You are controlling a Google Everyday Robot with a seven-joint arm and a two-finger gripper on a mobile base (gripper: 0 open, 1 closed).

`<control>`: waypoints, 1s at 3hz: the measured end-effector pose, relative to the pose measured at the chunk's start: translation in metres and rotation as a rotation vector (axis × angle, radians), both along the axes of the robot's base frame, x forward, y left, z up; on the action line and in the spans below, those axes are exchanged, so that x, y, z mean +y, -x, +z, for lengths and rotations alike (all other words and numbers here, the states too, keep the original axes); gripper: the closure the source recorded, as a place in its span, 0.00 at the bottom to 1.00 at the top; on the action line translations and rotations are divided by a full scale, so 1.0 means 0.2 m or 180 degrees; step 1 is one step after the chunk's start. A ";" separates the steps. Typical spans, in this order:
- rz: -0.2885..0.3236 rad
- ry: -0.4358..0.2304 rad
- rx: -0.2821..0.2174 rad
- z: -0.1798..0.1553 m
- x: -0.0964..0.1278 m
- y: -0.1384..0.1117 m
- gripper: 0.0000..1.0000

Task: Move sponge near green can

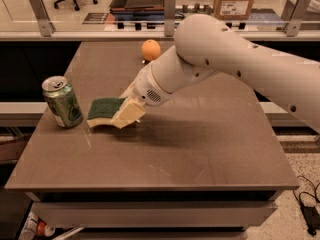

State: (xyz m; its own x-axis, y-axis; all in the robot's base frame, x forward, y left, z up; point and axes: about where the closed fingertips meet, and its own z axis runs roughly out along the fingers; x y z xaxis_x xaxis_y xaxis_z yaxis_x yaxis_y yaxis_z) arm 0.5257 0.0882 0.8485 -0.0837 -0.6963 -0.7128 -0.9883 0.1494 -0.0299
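The sponge (104, 110), dark green on top with a pale yellow base, is held a little above the brown table (210, 149), just right of the green can (62, 102). The can stands upright near the table's left edge, silver top showing. My gripper (125, 110) reaches in from the right on a thick white arm and is shut on the sponge's right end; one pale finger (129, 115) lies in front of it. A small gap separates the sponge from the can.
An orange fruit (151, 49) sits at the back middle of the table. A metal rail (150, 33) with posts runs behind the table. A cardboard box (235, 1) stands beyond it. Cables (307, 204) lie on the floor at right.
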 end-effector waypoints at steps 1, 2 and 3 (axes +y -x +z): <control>-0.0001 0.0009 0.0015 0.00 0.01 0.01 0.88; 0.0008 0.0013 0.0012 0.00 0.02 0.01 0.65; 0.0018 0.0016 0.0008 0.00 0.03 0.02 0.42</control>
